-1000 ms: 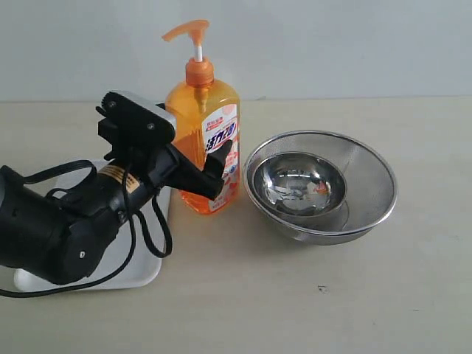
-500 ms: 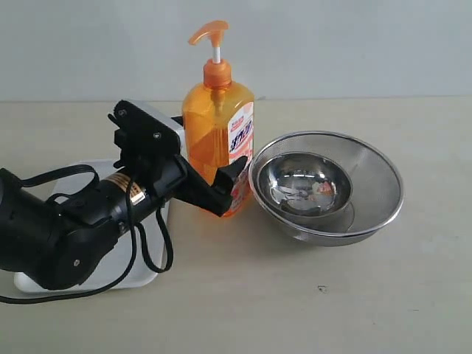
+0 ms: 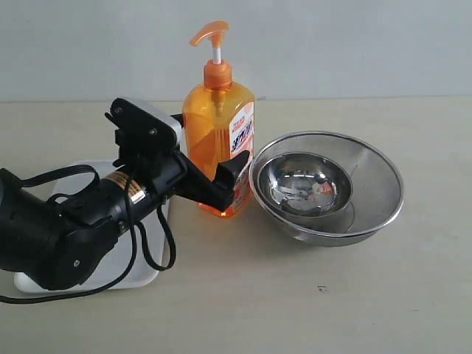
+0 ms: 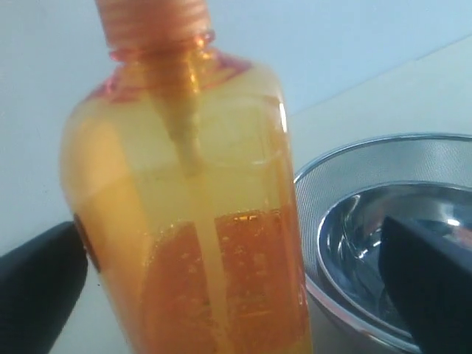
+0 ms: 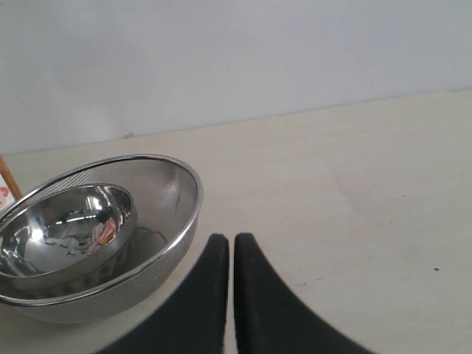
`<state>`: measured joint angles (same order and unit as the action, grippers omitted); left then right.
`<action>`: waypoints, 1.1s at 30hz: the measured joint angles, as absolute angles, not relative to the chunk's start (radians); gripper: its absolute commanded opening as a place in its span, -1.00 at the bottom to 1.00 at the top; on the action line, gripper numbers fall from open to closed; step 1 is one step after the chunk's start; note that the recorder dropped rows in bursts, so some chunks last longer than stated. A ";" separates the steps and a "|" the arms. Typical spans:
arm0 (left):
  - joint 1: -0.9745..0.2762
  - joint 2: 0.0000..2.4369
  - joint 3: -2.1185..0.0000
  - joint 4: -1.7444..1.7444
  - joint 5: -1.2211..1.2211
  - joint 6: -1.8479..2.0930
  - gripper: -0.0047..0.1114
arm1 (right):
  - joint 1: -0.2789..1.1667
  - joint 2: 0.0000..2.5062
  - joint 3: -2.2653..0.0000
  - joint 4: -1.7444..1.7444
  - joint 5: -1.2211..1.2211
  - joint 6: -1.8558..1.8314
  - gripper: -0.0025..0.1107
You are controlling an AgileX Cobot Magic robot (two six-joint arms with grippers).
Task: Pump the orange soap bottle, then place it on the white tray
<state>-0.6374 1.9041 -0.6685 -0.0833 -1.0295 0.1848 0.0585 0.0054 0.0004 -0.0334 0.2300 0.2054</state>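
The orange soap bottle (image 3: 217, 133) stands upright on the table, its pump head (image 3: 209, 32) raised on the white stem. It touches the rim of the steel bowls. My left gripper (image 3: 215, 164) straddles the bottle's lower body. In the left wrist view the bottle (image 4: 192, 221) fills the space between the fingers; one finger (image 4: 44, 287) touches its side, the other (image 4: 431, 287) stands apart from it, so the gripper (image 4: 236, 254) is open. The white tray (image 3: 144, 269) lies under the left arm, mostly hidden. My right gripper (image 5: 232, 242) is shut on nothing, above bare table.
A steel bowl (image 3: 304, 184) sits inside a wider mesh strainer bowl (image 3: 372, 199) right of the bottle; both also show as the bowl (image 5: 66, 221) and strainer (image 5: 173, 199) in the right wrist view. A pale wall runs behind the table.
Over the last second the bottle and my left gripper shifted right until the bottle met the bowls. Since half a second ago almost nothing has moved.
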 measured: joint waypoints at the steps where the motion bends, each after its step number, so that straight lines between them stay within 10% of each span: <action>1: -0.637 1.904 -0.669 -0.083 -1.031 0.185 0.92 | 0.059 0.005 0.000 -0.033 0.230 0.204 -0.96; 33: -0.637 1.974 -0.777 -0.150 -1.059 0.195 0.91 | 0.059 0.005 0.000 -0.033 0.230 0.204 -0.96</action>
